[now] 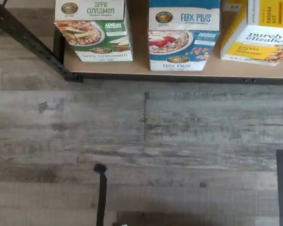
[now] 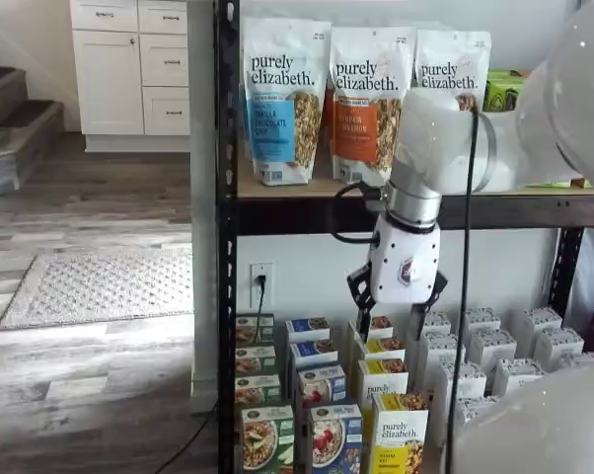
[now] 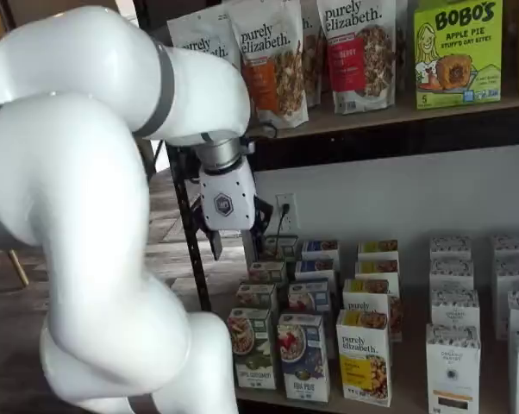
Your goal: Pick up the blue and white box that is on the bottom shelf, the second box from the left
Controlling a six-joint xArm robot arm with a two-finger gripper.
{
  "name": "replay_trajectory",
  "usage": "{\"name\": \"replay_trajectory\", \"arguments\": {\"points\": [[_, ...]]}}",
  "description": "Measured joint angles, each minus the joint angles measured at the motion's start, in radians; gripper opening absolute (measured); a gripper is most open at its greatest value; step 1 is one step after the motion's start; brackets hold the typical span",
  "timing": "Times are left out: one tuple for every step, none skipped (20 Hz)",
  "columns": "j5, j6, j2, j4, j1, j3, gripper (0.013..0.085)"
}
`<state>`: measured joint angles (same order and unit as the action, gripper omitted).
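The blue and white box (image 1: pixel 184 37), marked "Flax Plus" with a bowl and red berries, stands upright at the front edge of the bottom shelf (image 1: pixel 202 74). It shows in both shelf views (image 2: pixel 334 439) (image 3: pixel 303 358), at the front of a row of like boxes. My gripper (image 2: pixel 399 311) hangs well above these rows, in front of the shelves, and is empty. It also shows in a shelf view (image 3: pixel 238 246). Its two black fingers (image 2: pixel 361 296) stand apart with a plain gap.
A green apple cinnamon carton (image 1: pixel 93 30) stands beside the blue box on one side and a yellow "purely elizabeth" carton (image 1: pixel 261 40) on the other. White cartons (image 3: pixel 453 345) fill the right. Granola bags (image 2: pixel 282 94) line the upper level. A black post (image 2: pixel 226 247) marks the rack's left corner.
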<state>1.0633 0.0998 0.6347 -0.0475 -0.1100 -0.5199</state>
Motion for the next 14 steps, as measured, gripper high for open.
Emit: {"name": "replay_trajectory", "arguments": {"points": [[-0.016,-0.002,-0.013,-0.001,0.000,0.002,0.0850],[-0.028,-0.003,-0.024,-0.001,0.001,0.004,0.0850],[-0.043,-0.004,-0.037,-0.001,0.001,0.005,0.0850],[-0.054,-0.002,-0.046,0.003,0.001,0.007,0.0850],[-0.067,-0.001,-0.056,0.006,0.001,0.009,0.0850],[-0.082,-0.003,-0.069,0.004,0.002,0.010,0.0850],[-0.098,-0.008,-0.087,-0.001,0.003,0.011,0.0850],[-0.112,-0.012,-0.103,-0.005,0.005,0.011,0.0850],[-0.125,-0.015,-0.117,-0.006,0.006,0.012,0.0850],[-0.142,-0.015,-0.134,-0.004,0.006,0.012,0.0850],[-0.154,-0.016,-0.148,-0.004,0.007,0.012,0.0850],[-0.167,-0.018,-0.160,-0.003,0.009,0.013,0.0850],[-0.183,-0.021,-0.175,-0.003,0.011,0.014,0.0850],[-0.199,-0.024,-0.189,-0.004,0.013,0.015,0.0850]]}}
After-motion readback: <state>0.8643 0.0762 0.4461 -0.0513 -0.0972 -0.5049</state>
